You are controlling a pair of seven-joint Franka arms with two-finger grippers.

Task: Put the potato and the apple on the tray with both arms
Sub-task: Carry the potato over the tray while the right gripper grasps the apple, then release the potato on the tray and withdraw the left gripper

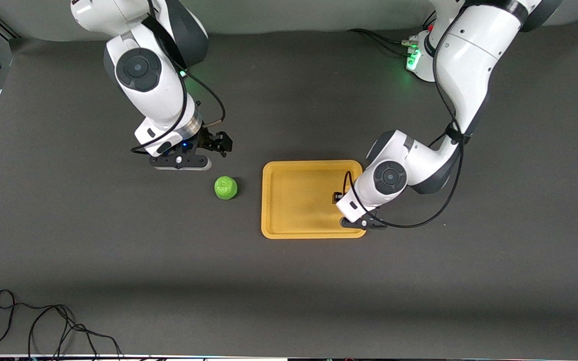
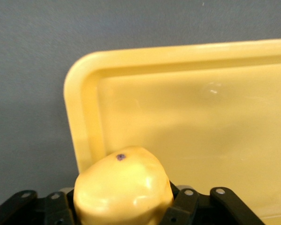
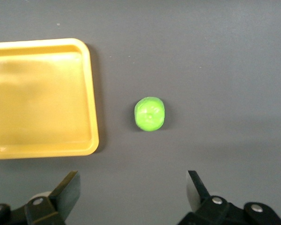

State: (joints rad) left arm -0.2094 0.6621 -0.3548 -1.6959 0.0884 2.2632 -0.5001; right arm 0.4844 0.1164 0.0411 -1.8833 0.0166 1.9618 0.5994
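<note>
1. Front view: the dark counter (image 1: 118, 260) carries the tray (image 1: 294, 200) at centre frame. The apple (image 1: 226, 187) lies on the bare cloth just beside the tray, toward the right arm's end and apart from the rim. A loose black cable (image 1: 43, 326) curls at the lower left corner of the frame.
2. Front view, hidden parts: the left arm's white wrist covers the tray's corner at centre right. The left pincer (image 1: 341, 200) under it is mostly blocked from sight, and so is whatever it carries. The right pincer (image 1: 216, 142) hangs over bare counter at upper centre left of the frame, above the apple in the picture, with nothing between its fingers.
3. Left wrist view: the potato (image 2: 123, 187) fills the lower middle of the frame, pinched between the left pincer's black fingers, whose tips it covers. The tray's rounded corner and raised rim (image 2: 79, 122) lie under it, with grey counter outside the rim. The frame's lower edge cuts off the potato.
4. Right wrist view: the apple sits at mid frame on bare counter, with the tray's corner at the left edge of the frame. The right pincer's fingers (image 3: 68, 192) stand spread wide at the bottom edge, touching nothing.
</note>
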